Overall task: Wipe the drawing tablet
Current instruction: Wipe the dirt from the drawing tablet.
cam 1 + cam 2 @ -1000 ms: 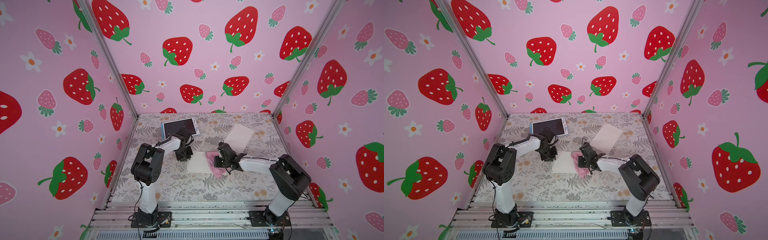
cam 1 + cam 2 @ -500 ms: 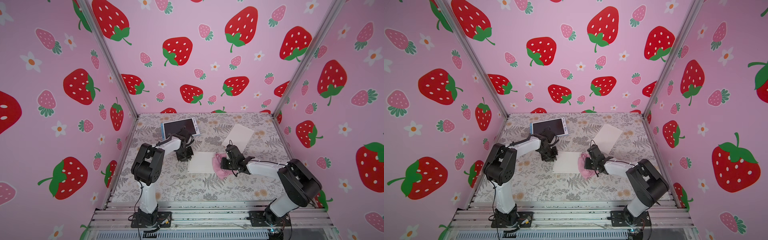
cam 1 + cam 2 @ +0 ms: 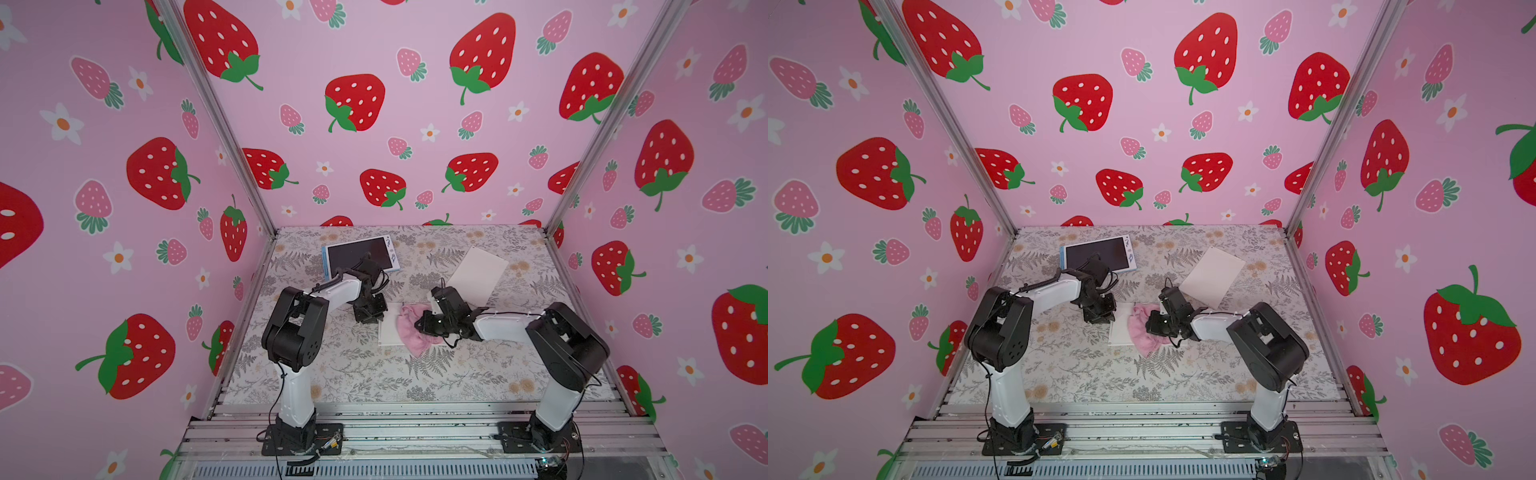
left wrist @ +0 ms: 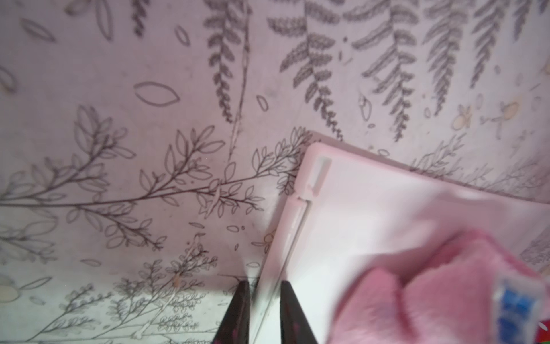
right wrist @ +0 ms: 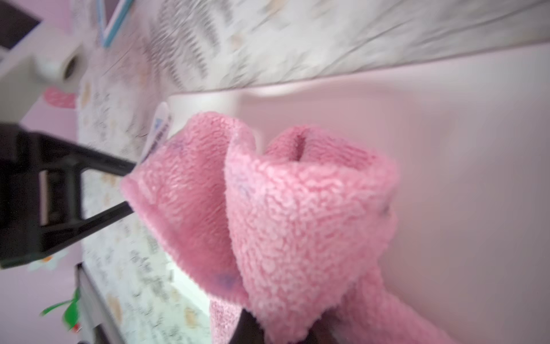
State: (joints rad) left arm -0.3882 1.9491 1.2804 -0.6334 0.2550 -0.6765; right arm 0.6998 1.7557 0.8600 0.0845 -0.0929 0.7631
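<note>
Right arm is rubbing a cloth on the white tablet, mid-table

The white tablet (image 3: 388, 334) is lying flat near the middle of the flowery table (image 3: 353, 374), between the two arms. The right gripper (image 3: 419, 325) is squeezing a bunched-up pink cloth (image 3: 409, 330) tight and resting it on the tablet's middle. The left gripper (image 4: 262, 286) is pointing down at the tablet's left edge, jaws a little apart, one tip each side of it. A dark-screen tablet (image 3: 359, 257) and a white board (image 3: 478, 276) are sitting further back.
</note>
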